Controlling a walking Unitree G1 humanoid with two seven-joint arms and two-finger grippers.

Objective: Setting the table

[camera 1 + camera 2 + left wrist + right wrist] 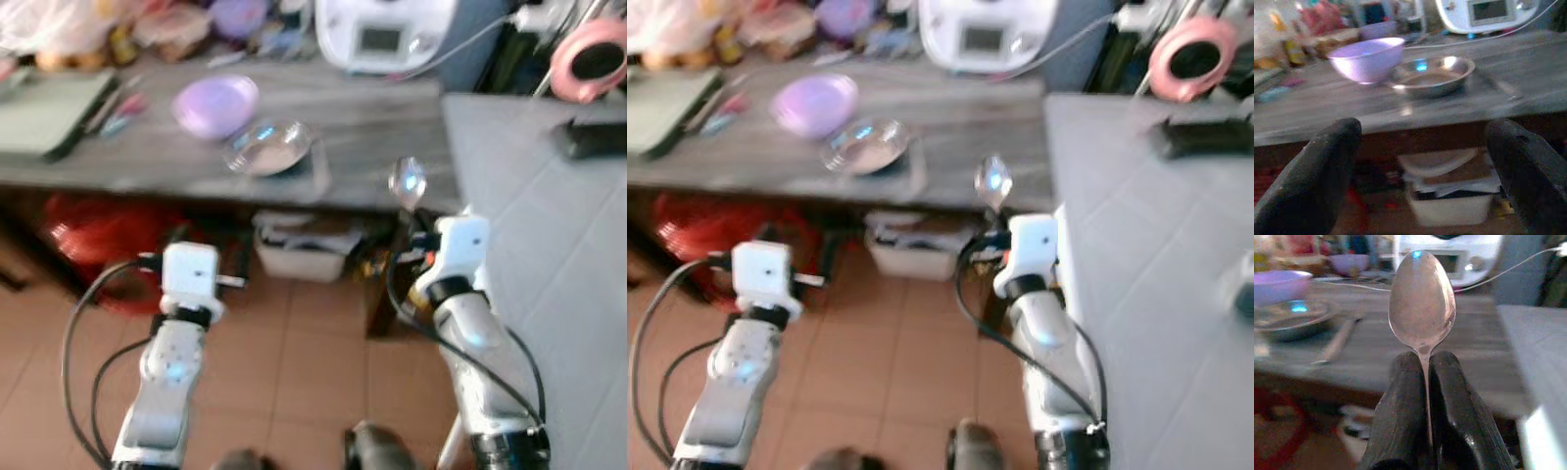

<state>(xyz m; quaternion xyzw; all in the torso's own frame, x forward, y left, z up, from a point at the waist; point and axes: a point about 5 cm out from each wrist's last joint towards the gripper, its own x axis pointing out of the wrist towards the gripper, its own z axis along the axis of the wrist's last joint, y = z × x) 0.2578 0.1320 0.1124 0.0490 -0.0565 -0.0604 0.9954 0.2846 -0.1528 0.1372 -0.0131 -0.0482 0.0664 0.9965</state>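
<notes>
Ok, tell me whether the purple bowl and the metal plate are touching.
Cannot tell. In the left wrist view the purple bowl overlaps the metal plate rim, with no clear gap or contact; the eye views are blurred.

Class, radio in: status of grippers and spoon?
Right gripper shut on spoon, short of table. Left gripper open, empty. Metal dish ahead; path clear.

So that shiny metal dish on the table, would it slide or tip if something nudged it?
The metal dish looks shallow, wide and low, so it would probably slide rather than tip. Its polished surface suggests it is slippery to grip. It sits right beside the purple bowl, so a sideways push would likely knock that.
</notes>
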